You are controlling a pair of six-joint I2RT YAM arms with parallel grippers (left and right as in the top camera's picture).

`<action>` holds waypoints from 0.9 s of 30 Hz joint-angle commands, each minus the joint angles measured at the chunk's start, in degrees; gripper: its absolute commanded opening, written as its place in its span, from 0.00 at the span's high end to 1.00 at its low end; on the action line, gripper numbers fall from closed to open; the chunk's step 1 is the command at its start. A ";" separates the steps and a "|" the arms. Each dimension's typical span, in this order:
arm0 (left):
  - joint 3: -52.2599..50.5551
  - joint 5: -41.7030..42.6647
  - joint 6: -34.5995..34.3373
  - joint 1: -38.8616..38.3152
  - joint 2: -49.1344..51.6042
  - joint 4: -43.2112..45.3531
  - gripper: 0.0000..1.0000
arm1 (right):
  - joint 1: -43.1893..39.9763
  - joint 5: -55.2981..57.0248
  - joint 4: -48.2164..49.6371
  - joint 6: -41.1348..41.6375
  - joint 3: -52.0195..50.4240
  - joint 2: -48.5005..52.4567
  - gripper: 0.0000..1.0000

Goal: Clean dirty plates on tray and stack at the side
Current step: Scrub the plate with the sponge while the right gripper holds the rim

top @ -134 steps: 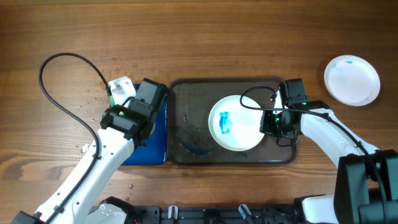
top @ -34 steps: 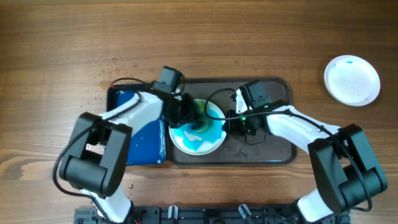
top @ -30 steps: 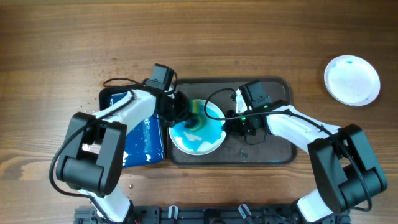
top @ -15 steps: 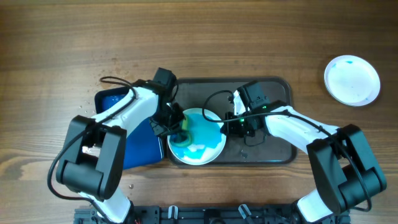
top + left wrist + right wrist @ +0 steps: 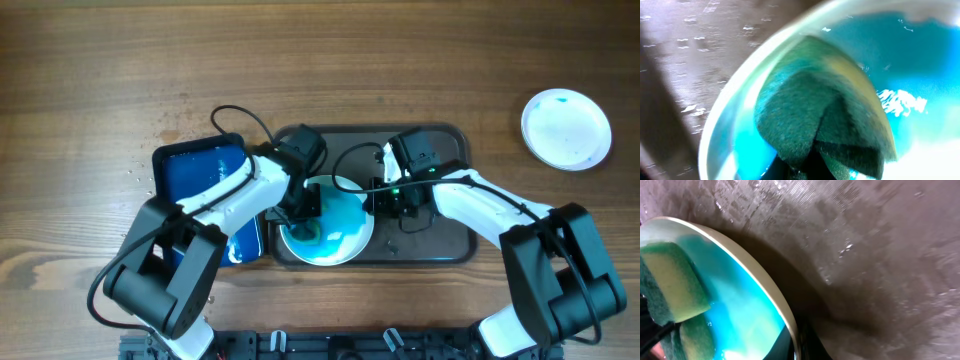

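Dirty plate (image 5: 345, 238): lies at lower centre of the overhead frame, inside the dark tray (image 5: 440, 240), its lower edge close to the tray's lower rim. Its centre is covered in wet, smeared blue.

Why it lies there: most likely so the tray catches the water and paint. Droplets and a wet film show on the tray floor in both wrist views.

Left claw (image 5: 308, 208): pressed together, pinching a green-and-yellow sponge (image 5: 825, 125). The sponge is folded and pushed down onto the left part of the plate, green scouring side down, which suits scrubbing.

Right claw (image 5: 378, 196): pressed together on the plate's right rim. In the right wrist view a dark finger sits just under the rim's edge. The grip seems meant to hold the plate in place against the sponge's push. That side may be slightly lifted, though I cannot tell for certain.

Second plate (image 5: 566, 128): sits alone on the desk (image 5: 400, 60) at upper right, well apart from the tray. It is nearly white, with a faint blue trace by its upper rim, and probably marks the stacking spot.

Blue tray (image 5: 195, 175): left of the dark tray, partly under the left arm.

Progress: mid-scrub, and this plate is not yet clean.
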 commanded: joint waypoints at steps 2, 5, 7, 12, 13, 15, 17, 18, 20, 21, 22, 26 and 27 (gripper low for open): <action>-4.07 20.85 1.18 -5.62 5.53 6.64 0.96 | 0.92 4.79 -0.79 2.51 -3.10 4.20 0.96; -4.07 25.14 0.39 -5.57 5.53 12.50 0.96 | 0.92 4.79 -0.79 2.49 -3.10 4.20 0.96; -4.07 28.02 -1.42 -5.57 5.53 16.72 0.96 | 0.92 4.79 -0.76 2.49 -3.10 4.20 0.96; -4.07 29.86 -5.77 -5.55 5.53 23.34 0.96 | 0.92 4.76 -0.76 2.43 -3.08 4.20 0.96; -4.07 29.83 -6.14 -5.57 5.53 24.04 0.96 | 0.92 4.79 -0.76 2.32 -3.10 4.20 0.96; -4.04 29.00 -6.45 -5.49 5.53 24.50 0.96 | 0.92 4.79 -0.76 2.27 -3.08 4.20 0.96; -4.04 23.58 -9.92 -4.85 5.53 22.84 0.96 | 0.92 4.76 -0.81 2.29 -3.10 4.20 0.96; -4.04 21.59 -10.60 -4.37 5.53 21.77 0.96 | 0.92 4.76 -0.85 2.29 -3.10 4.20 0.96; -4.04 16.96 -12.61 -3.02 5.53 18.27 0.96 | 0.92 4.79 -0.92 2.27 -3.10 4.20 0.96; -4.04 14.49 -13.35 -2.23 5.53 16.11 0.96 | 0.92 4.79 -0.92 2.25 -3.10 4.20 0.96; -4.04 11.13 -14.16 -1.20 5.53 13.16 0.96 | 0.92 4.79 -0.90 2.25 -3.10 4.20 0.96; -4.04 0.76 -14.45 1.97 5.53 5.42 0.96 | 0.92 4.79 -0.74 2.05 -3.10 4.20 0.96; -4.04 -1.01 -14.43 2.47 5.53 4.48 0.96 | 0.92 4.79 -0.70 2.05 -3.10 4.20 0.96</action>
